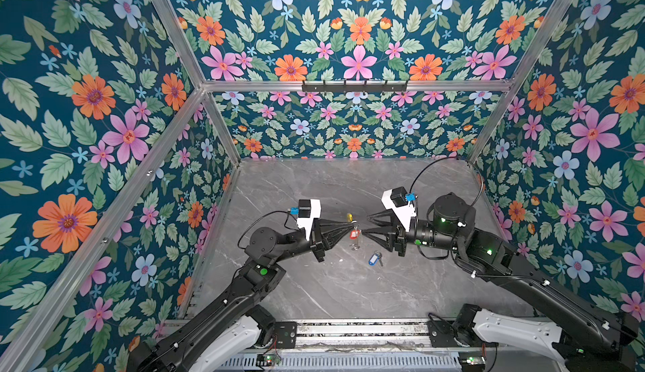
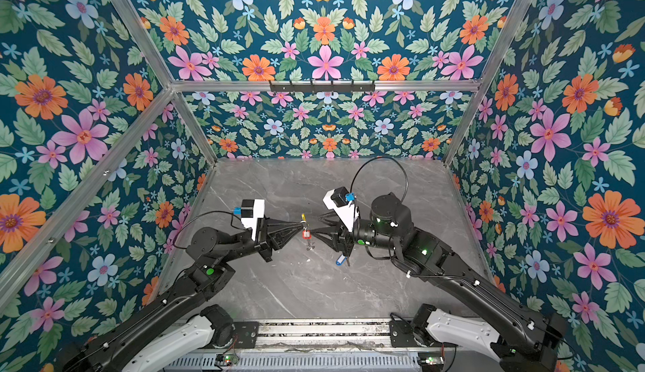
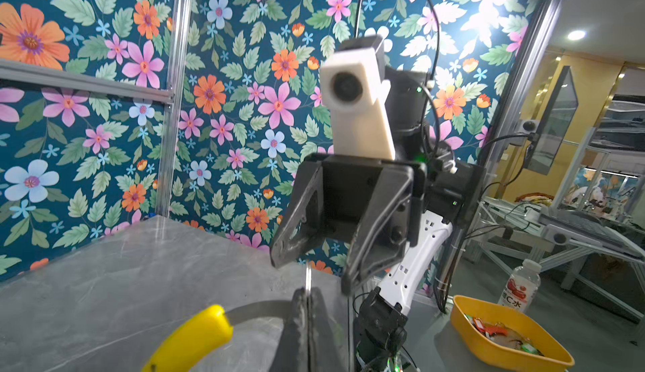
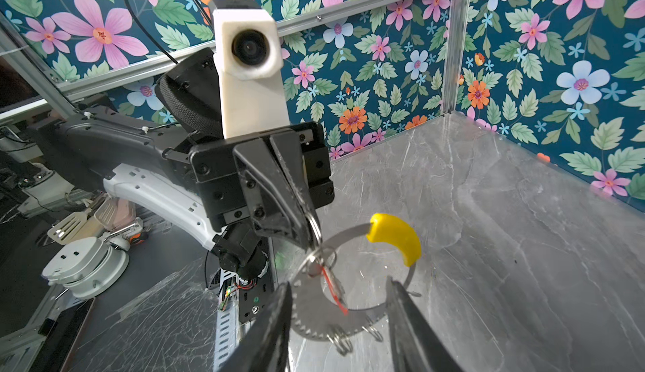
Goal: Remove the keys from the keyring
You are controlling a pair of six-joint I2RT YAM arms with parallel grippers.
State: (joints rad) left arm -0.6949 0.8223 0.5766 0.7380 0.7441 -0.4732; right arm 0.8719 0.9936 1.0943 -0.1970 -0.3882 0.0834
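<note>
Left gripper (image 3: pixel 308 298) — seemingly on keyring (image 4: pixel 394 237)

Keyring (image 4: pixel 309 319) shiny metal; its yellow sleeve (image 4: pixel 394 236) glossy plastic; tabletop (image 4: pixel 495 248) smooth, marble-look.

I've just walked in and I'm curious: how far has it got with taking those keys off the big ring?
About halfway. Done: the blue-tagged key lies loose on the table, off the keyring. In hand: the left jaws clamp the keyring, and the right jaws stand open beside it. Left: the red-tagged key hangs from it.
</note>
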